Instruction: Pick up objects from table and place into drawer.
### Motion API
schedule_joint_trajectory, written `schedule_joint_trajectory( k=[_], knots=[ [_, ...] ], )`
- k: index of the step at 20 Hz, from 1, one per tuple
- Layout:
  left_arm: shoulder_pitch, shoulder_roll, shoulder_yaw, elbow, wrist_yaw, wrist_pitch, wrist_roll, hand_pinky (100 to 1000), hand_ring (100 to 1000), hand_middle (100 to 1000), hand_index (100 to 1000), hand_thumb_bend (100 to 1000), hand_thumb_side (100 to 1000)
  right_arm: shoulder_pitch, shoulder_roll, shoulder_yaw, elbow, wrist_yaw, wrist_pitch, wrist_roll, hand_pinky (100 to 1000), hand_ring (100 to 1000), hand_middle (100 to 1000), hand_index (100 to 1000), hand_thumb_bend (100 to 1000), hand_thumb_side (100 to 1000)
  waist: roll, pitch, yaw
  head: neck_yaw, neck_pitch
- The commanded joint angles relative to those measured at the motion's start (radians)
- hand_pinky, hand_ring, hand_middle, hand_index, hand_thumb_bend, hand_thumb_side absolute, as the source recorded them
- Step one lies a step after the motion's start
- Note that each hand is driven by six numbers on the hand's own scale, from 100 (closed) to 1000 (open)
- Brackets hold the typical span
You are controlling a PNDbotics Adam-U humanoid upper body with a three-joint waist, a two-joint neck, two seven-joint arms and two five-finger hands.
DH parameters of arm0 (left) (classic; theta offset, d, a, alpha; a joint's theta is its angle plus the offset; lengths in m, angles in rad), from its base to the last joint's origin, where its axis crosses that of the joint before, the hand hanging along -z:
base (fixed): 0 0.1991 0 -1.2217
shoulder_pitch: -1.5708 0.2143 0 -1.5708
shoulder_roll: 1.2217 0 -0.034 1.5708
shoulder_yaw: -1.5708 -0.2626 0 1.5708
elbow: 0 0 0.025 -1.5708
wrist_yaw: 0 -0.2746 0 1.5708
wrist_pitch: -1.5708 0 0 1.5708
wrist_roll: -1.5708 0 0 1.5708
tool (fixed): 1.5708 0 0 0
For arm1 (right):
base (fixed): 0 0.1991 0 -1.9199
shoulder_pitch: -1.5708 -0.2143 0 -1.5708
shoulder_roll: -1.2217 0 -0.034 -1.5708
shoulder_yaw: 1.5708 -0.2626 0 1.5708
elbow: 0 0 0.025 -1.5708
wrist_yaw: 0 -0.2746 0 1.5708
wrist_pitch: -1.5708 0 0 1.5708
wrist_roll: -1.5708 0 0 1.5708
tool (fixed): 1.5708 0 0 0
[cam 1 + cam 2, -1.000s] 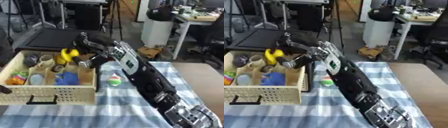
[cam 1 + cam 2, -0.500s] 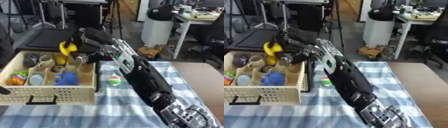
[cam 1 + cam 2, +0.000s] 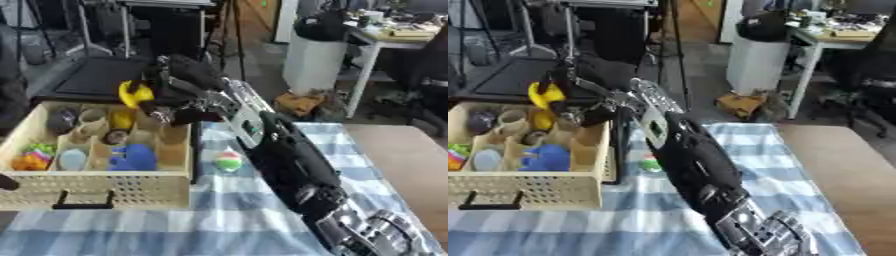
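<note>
My right hand reaches in from the lower right and hangs over the back of the cream drawer. Its fingers are curled on a yellow toy, held above the rear compartments. The drawer's compartments hold a blue toy, an orange and green toy, a pale oval, a second yellow piece and cups. A green, white and red ball lies on the striped cloth just right of the drawer. Only a dark tip of my left hand shows at the left edge.
The blue-and-white striped cloth covers the table; bare wood shows at the right. The drawer's black handle faces me. Beyond the table stand a white bin and dark stands.
My right hand has risen a little and drifted left with the yellow toy, from above the rear compartments back towards the drawer's back wall. The ball has stayed put.
</note>
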Motion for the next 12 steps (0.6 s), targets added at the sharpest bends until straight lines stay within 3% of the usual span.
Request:
schedule_joint_trajectory(
  k=[1, 7, 12],
  knots=[
    [-0.009, 0.006, 0.006, -0.019, 0.003, 0.0, -0.001, 200, 100, 100, 601, 248, 1000, -0.03, -0.006, 0.007, -0.006, -0.002, -0.02, 0.006, 488, 605, 640, 734, 100, 124, 0.01, -0.007, -0.001, -0.002, -0.002],
    [-0.008, 0.006, 0.007, -0.019, 0.003, -0.001, -0.002, 200, 100, 100, 601, 248, 1000, -0.029, -0.008, 0.017, -0.008, 0.016, -0.068, 0.071, 658, 761, 805, 859, 100, 242, 0.011, -0.007, -0.002, -0.002, -0.001],
    [-0.008, 0.006, 0.007, -0.019, 0.002, -0.001, -0.002, 200, 100, 100, 601, 248, 1000, -0.028, -0.01, 0.008, -0.012, 0.017, -0.091, 0.125, 691, 785, 832, 894, 100, 255, 0.012, -0.008, -0.004, -0.002, -0.002]
  ],
)
